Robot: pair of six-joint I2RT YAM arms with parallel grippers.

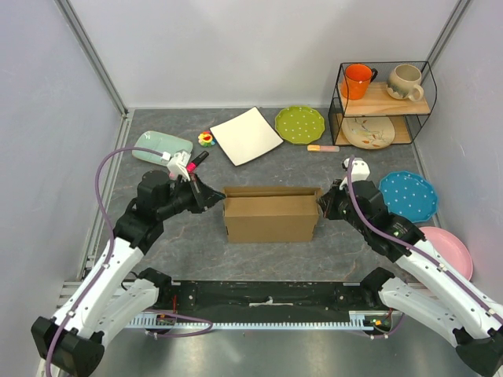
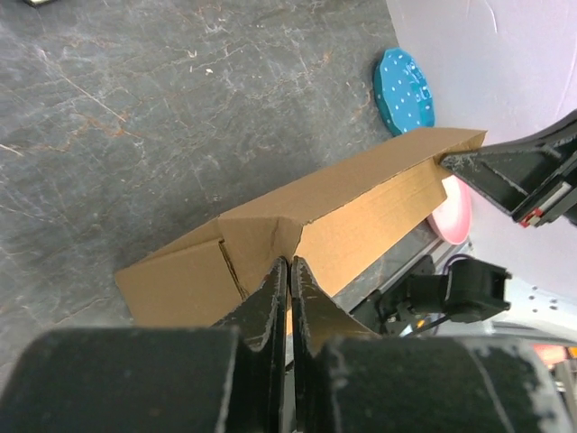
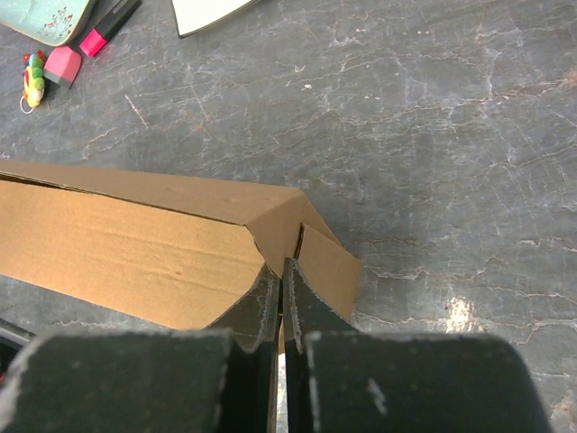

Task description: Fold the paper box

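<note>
Surface: dark grey, stone-patterned table (image 1: 196,259) inside pale walls, seen on my overhead feed.
Task piece: one paper box (image 1: 271,216), brown corrugated cardboard, standing mid-table between my two arms, long side facing the bases, top open.
Left side: the left gripper (image 1: 214,196) is at the box's left end. On its wrist feed the fingers (image 2: 270,298) are pressed almost together over the end corner, with a sliver of cardboard pinched between them.
Right side: the right gripper (image 1: 322,203) is at the box's right end. Its fingers (image 3: 261,302) are closed on the cardboard edge beside the folded corner.
Round plates: four. One green dotted plate (image 1: 299,124), one blue dotted plate (image 1: 408,195), one pink plate (image 1: 452,250) and one beige plate (image 1: 368,132) on the rack's lower level.
Other dishes: one white square plate (image 1: 246,135) behind the box, and one mint dish (image 1: 162,146) at far left.
Mugs: two, an orange mug (image 1: 357,80) and a speckled mug (image 1: 405,82), both on the upper board of one wire rack (image 1: 385,100).
Small items: five. Two colourful toys (image 1: 206,139), one pink marker (image 1: 196,160), one pink block and one pale bar (image 1: 323,148), all well apart from the box.
</note>
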